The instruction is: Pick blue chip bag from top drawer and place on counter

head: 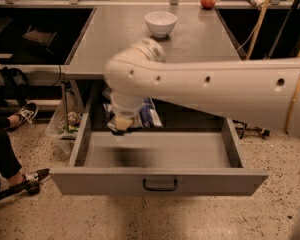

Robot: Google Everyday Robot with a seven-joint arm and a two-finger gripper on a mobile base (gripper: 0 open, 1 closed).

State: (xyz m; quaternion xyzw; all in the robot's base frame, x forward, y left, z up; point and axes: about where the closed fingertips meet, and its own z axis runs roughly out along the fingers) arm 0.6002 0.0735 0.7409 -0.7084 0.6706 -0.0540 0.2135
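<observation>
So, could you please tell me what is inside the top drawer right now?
The top drawer shows only bare floor; the gripper holds the blue chip bag above it. The arm hides the drawer's back part.

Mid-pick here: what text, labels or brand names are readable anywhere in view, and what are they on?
No text in this view can be read.
blue chip bag, gripped in the hand above the top drawer: white label patch, print too blurred to read.
white bowl on the counter: no markings visible.
Drawer front: no lettering, only the handle.
</observation>
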